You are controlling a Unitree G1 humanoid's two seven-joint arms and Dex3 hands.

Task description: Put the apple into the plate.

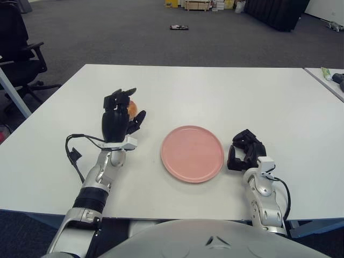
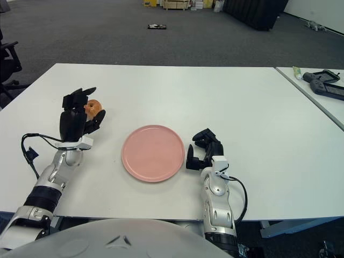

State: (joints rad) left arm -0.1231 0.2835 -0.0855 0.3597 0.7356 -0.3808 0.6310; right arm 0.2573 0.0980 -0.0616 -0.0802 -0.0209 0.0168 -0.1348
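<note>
One apple (image 1: 131, 108), seen at 1 o'clock between the spread fingers and thumb of the left hand (image 1: 117, 119); plate (image 1: 192, 153) at 4 o'clock.

A white table (image 1: 215, 91) holds a plain pink plate (image 1: 192, 153). At the plate's ten o'clock sits a reddish-orange apple (image 1: 131, 108), partly covered by the black-fingered left hand (image 1: 118, 119) on its silver arm. At three o'clock is the black right hand (image 1: 243, 151). The floor (image 1: 107, 32) is dark grey.
</note>
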